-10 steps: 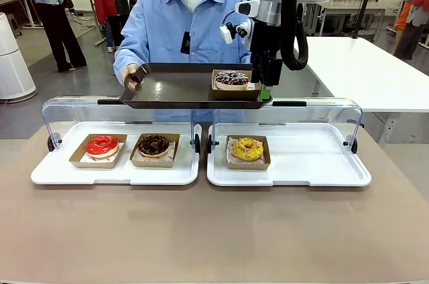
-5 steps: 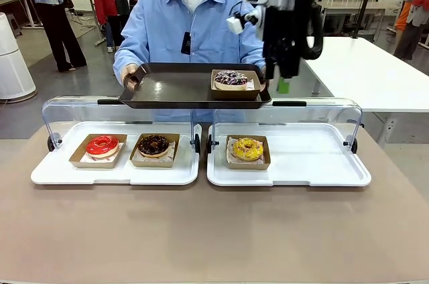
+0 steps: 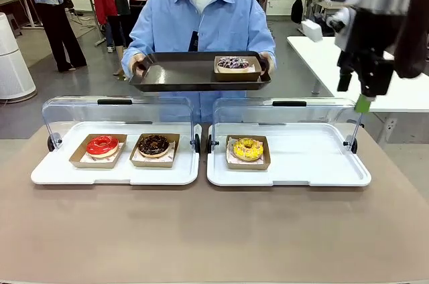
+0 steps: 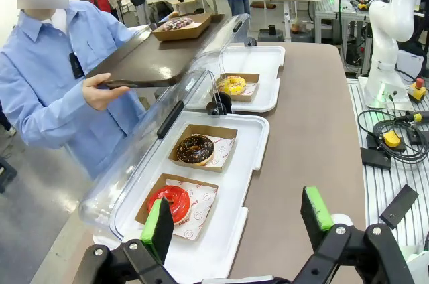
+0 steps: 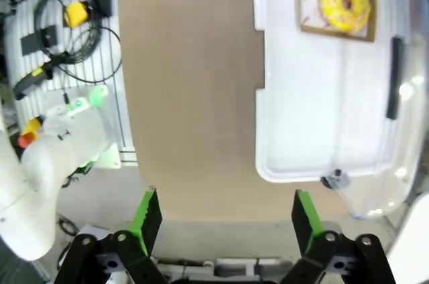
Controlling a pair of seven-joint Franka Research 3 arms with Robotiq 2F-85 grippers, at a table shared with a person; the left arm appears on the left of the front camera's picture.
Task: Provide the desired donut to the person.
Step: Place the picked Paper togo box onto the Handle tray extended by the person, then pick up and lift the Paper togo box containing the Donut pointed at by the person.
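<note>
Served donut (image 3: 232,63): dark purple glaze with sprinkles, in a square brown card tray, on the right end of a flat glossy dark serving tray (image 3: 177,78). The person (image 3: 201,19) in a light-blue shirt holds that tray at both ends at chest height, beyond the counter (image 3: 201,230), which is matte brown.

Two white plastic trays with rounded corners sit on it, each with a clear curved lid tipped back.
- Left white tray (image 3: 114,175): glossy red donut (image 3: 102,144), chocolate donut (image 3: 154,144).
- Right white tray (image 3: 315,167): yellow donut (image 3: 247,148), toppings too small to read.

Right hand (image 3: 353,93) is raised beside the right tray, fingers apart, nothing between; its arm is cut off at the top edge. Left hand (image 4: 238,220) is raised too, green pads apart, empty.
</note>
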